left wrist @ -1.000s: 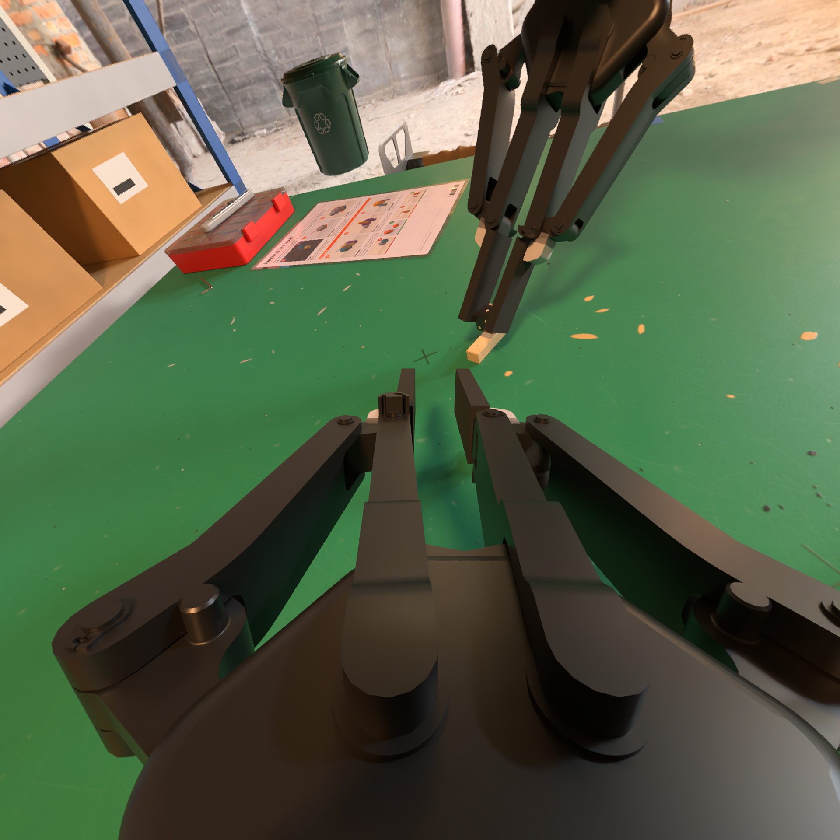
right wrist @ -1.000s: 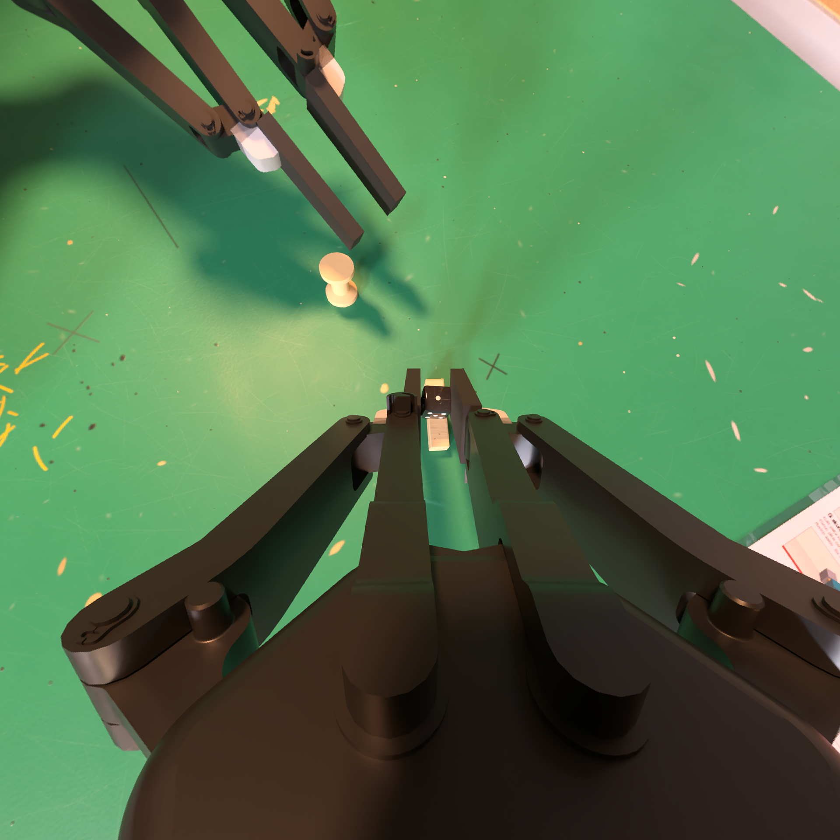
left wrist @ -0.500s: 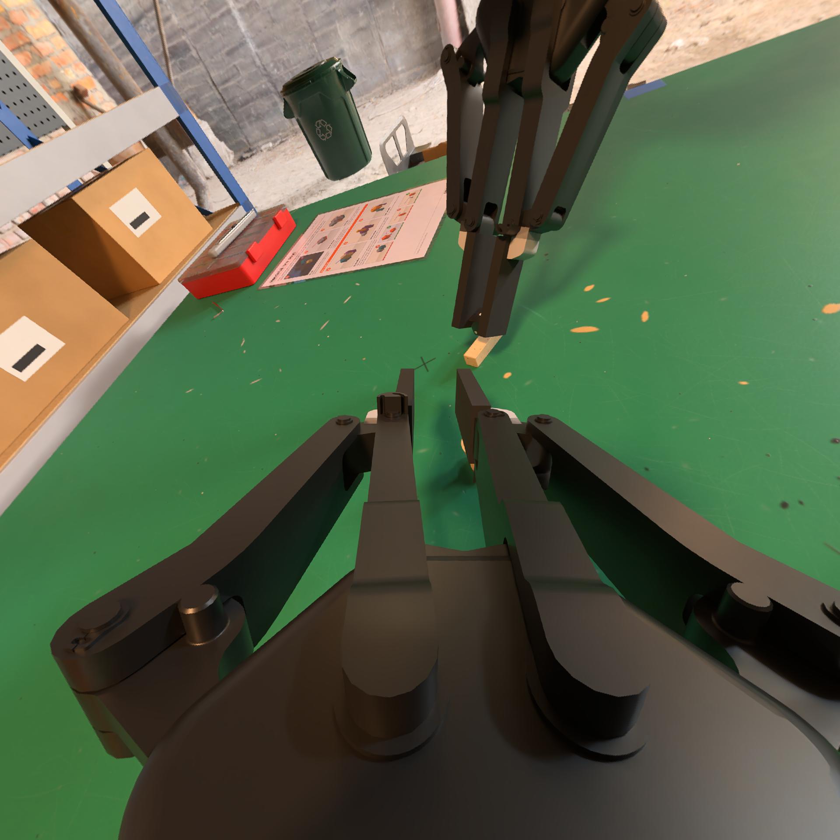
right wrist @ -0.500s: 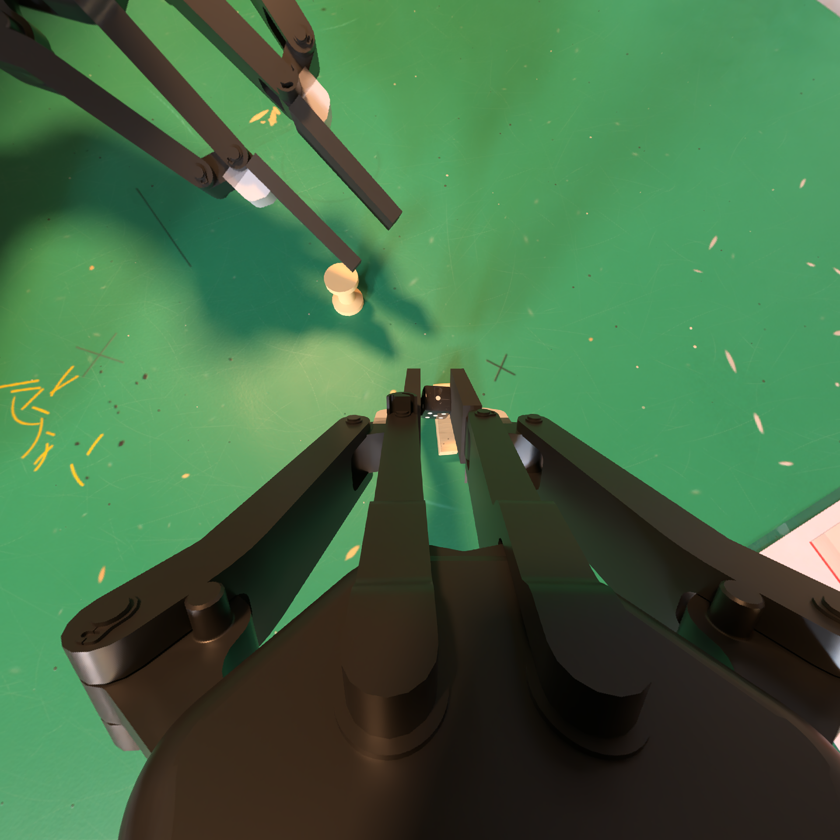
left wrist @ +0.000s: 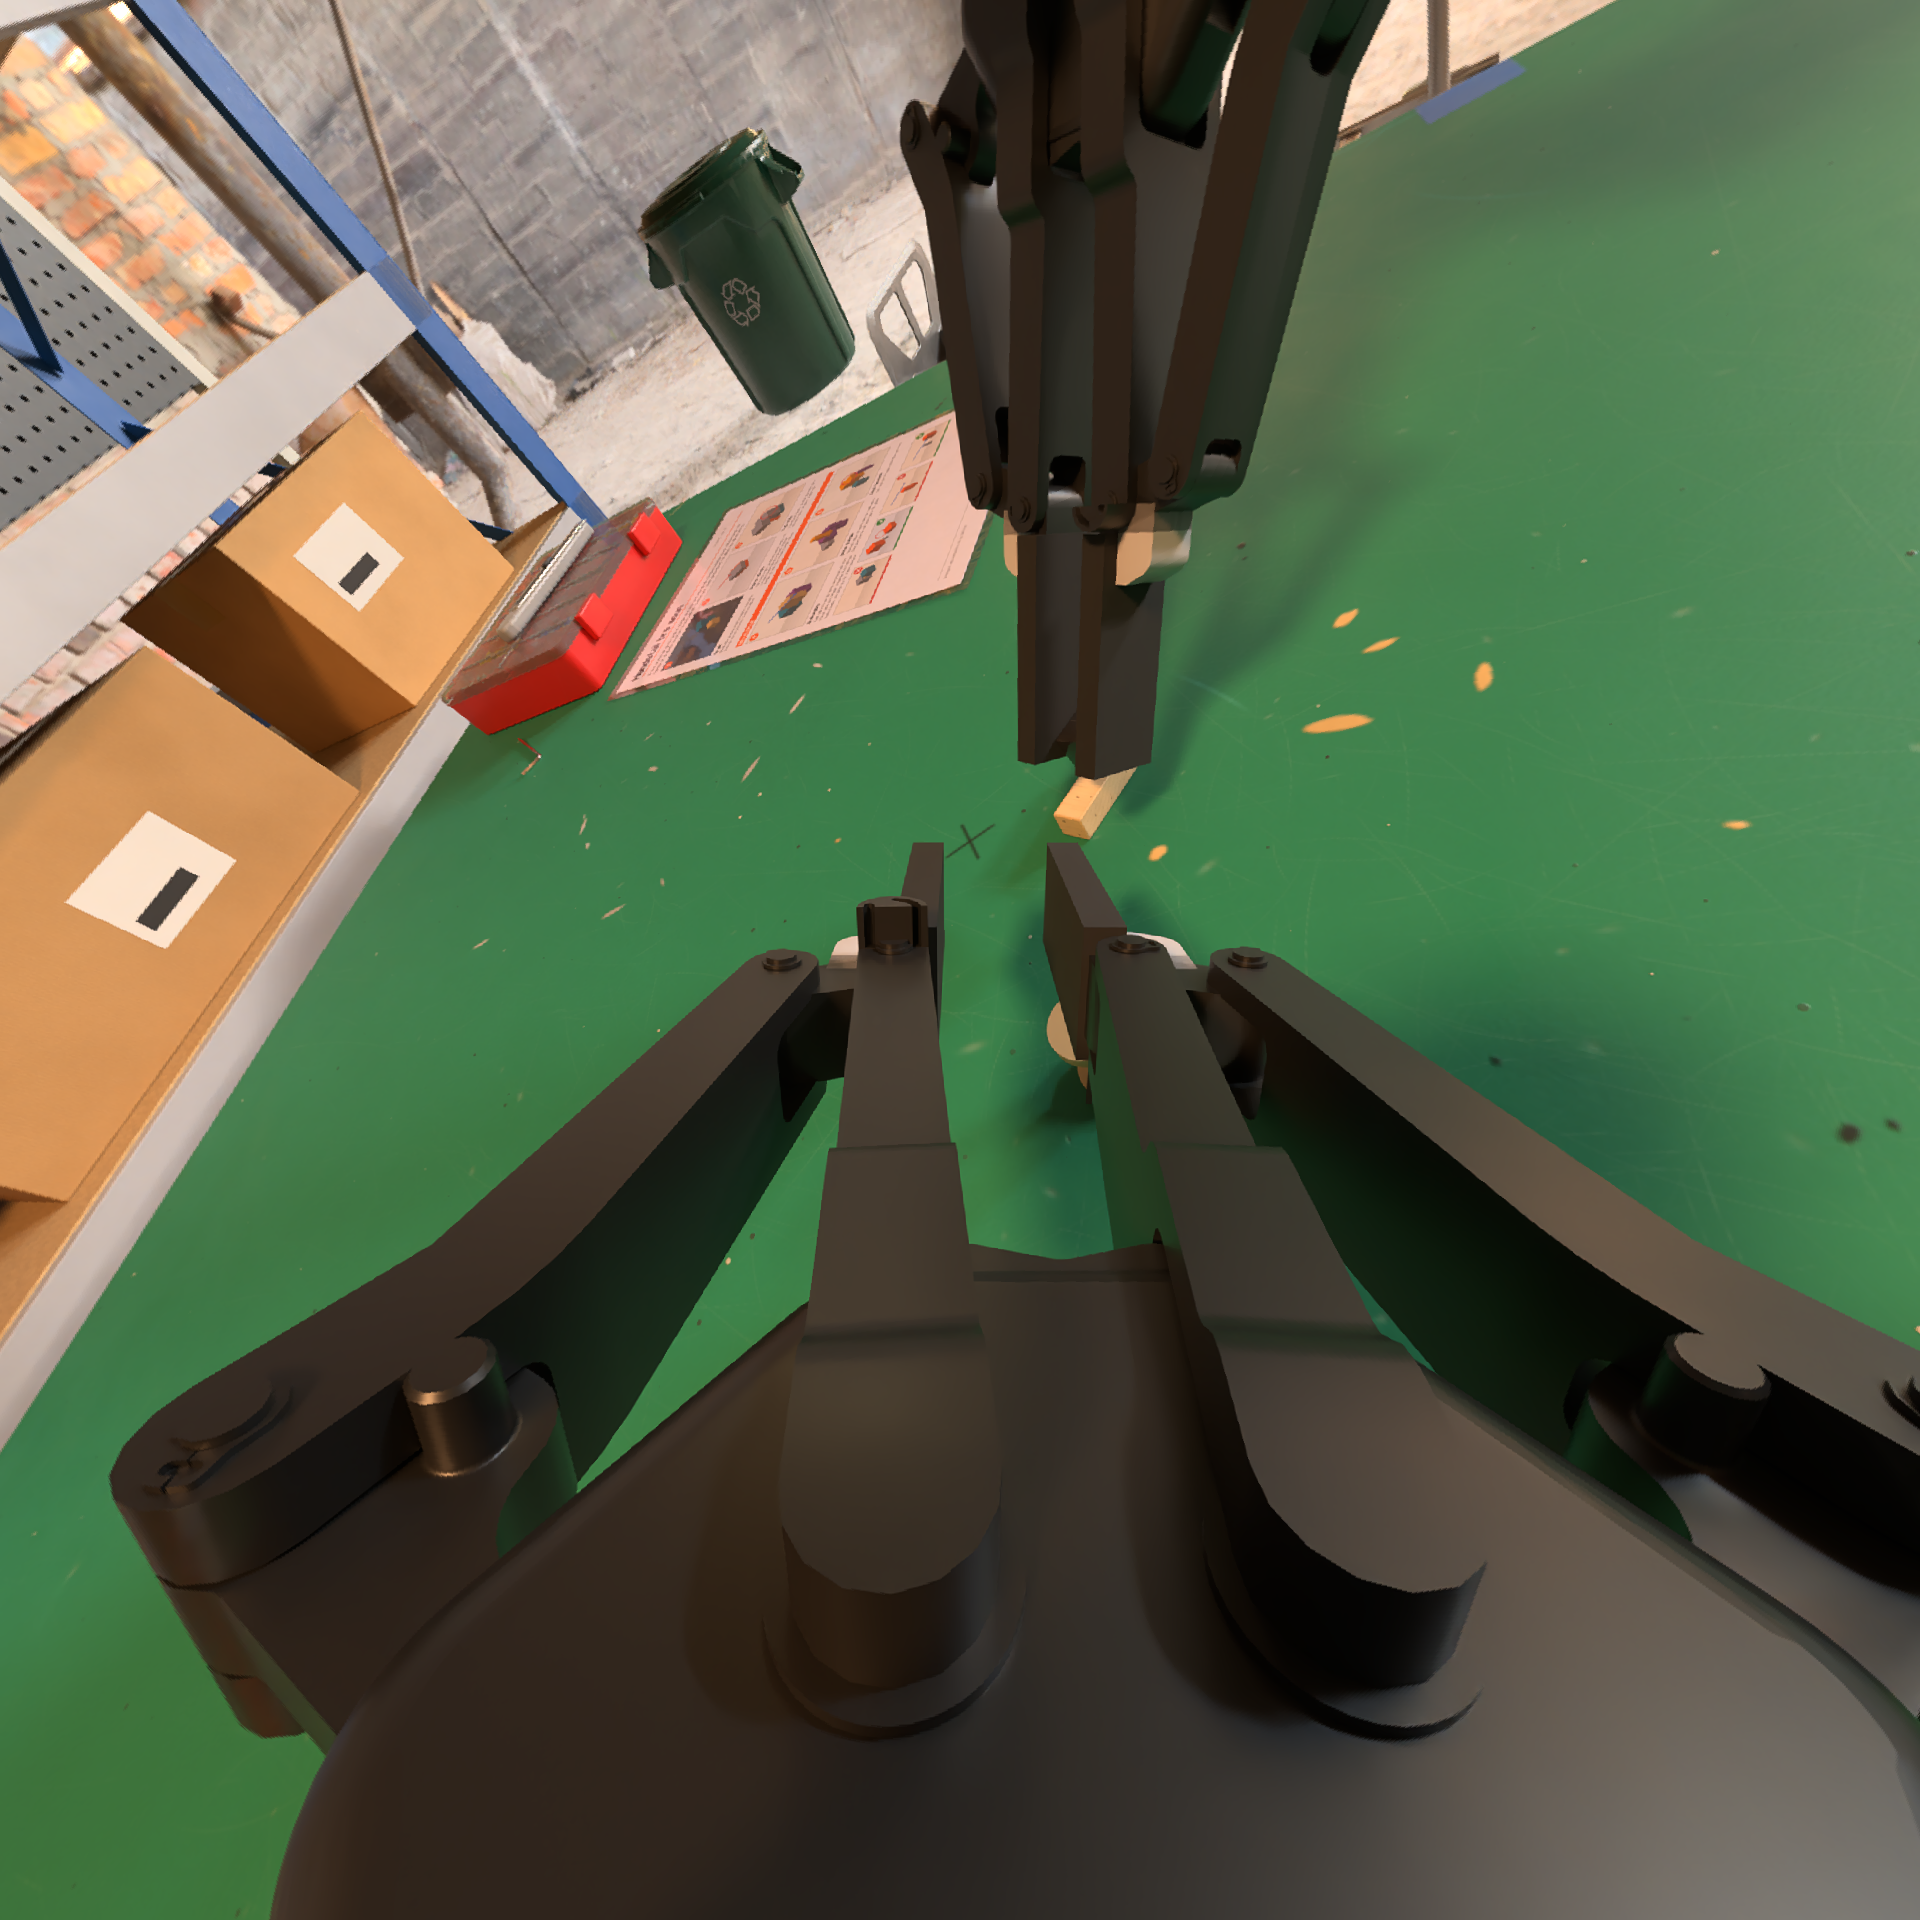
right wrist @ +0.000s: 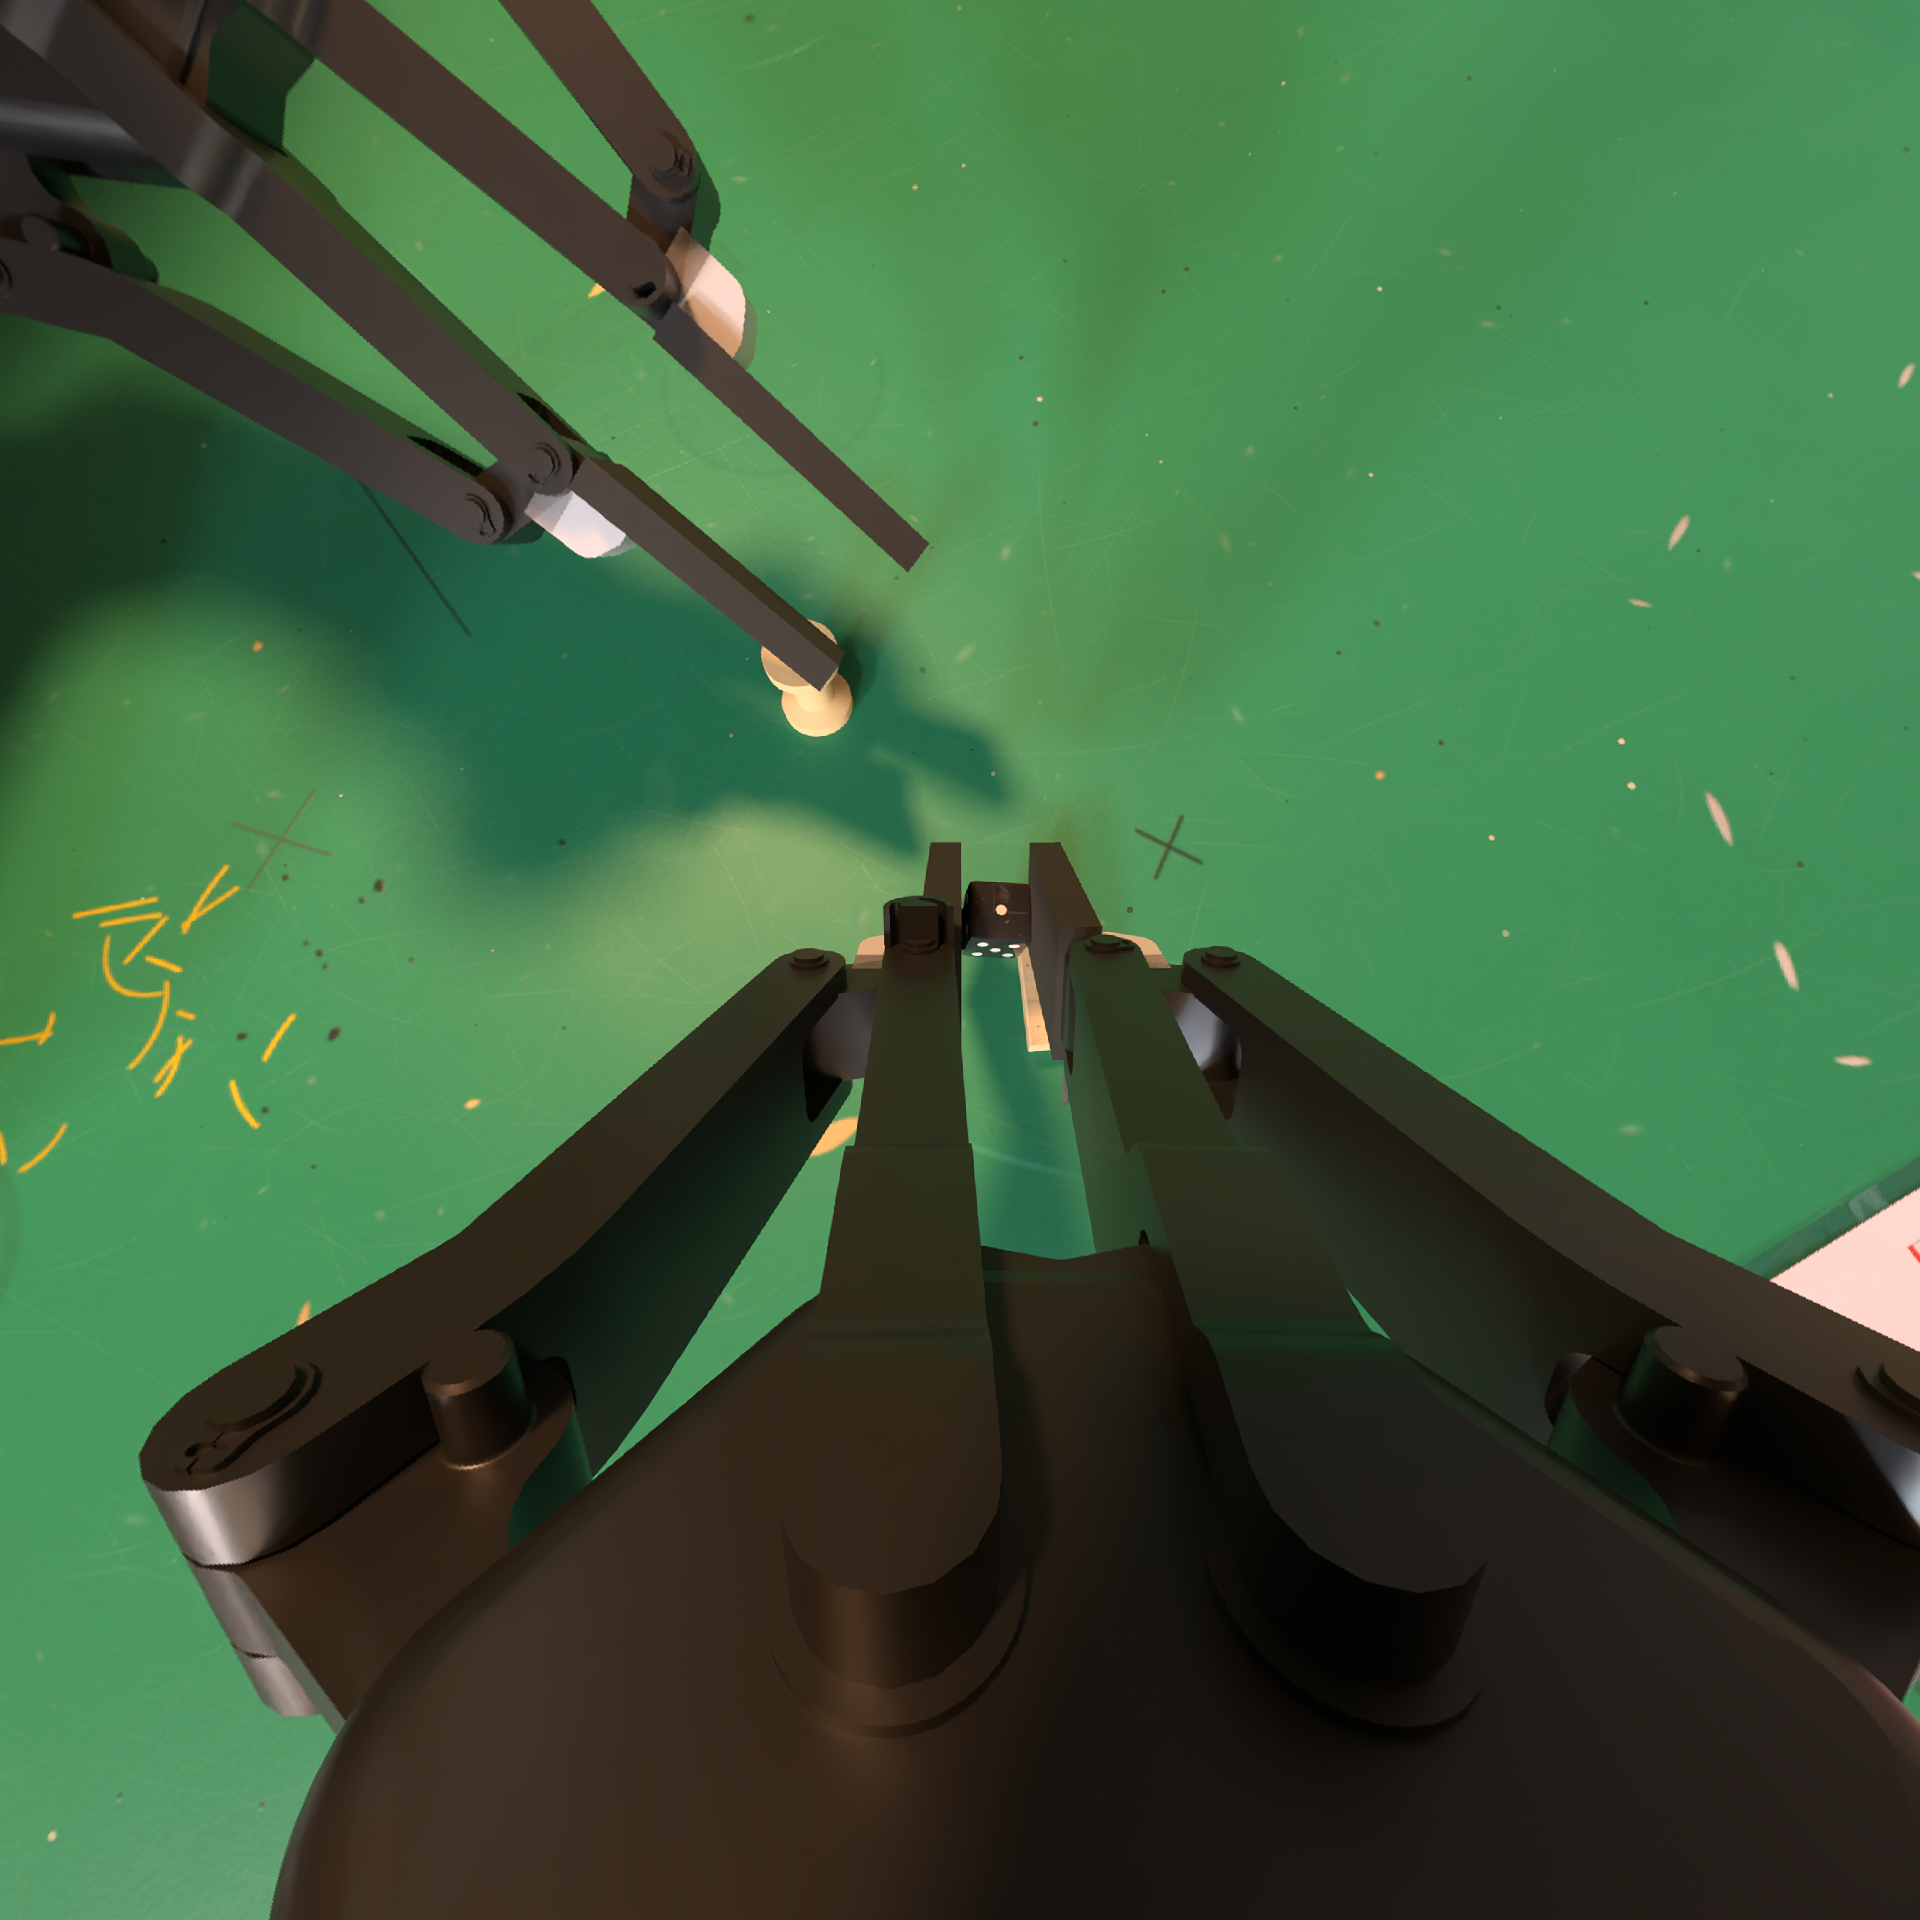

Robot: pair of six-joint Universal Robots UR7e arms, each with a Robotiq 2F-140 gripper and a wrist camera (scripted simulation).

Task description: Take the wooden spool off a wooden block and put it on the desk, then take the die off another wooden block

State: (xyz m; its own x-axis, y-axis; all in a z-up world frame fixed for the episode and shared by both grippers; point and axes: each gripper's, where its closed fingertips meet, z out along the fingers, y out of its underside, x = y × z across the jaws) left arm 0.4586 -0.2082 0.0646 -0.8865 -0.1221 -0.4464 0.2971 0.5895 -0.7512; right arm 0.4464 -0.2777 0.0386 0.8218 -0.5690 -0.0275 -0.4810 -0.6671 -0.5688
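Observation:
My right gripper [right wrist: 995, 868] is shut on the black die [right wrist: 995, 914], holding it just above a small wooden block [right wrist: 1034, 1003] that lies on the green desk [right wrist: 1351, 520]. In the left wrist view the right gripper [left wrist: 1086, 753] hangs over that block [left wrist: 1086, 805], and the die is hidden between its fingers. My left gripper [left wrist: 992, 878] is open and empty. The pale wooden spool [right wrist: 816, 707] stands on the desk under one left finger; only its edge [left wrist: 1062, 1039] shows in the left wrist view.
A red case [left wrist: 582, 613] and a printed sheet [left wrist: 821, 551] lie at the desk's far left. Cardboard boxes [left wrist: 312, 582] sit on a shelf along the left edge. A green bin [left wrist: 758, 281] stands beyond the desk. Orange shavings [right wrist: 156, 987] lie scattered about.
My right gripper has risen slightly with the die, and the block still lies on the desk below its fingers. My left gripper has moved nearer the spool, still open, and the spool's edge has come into its view.

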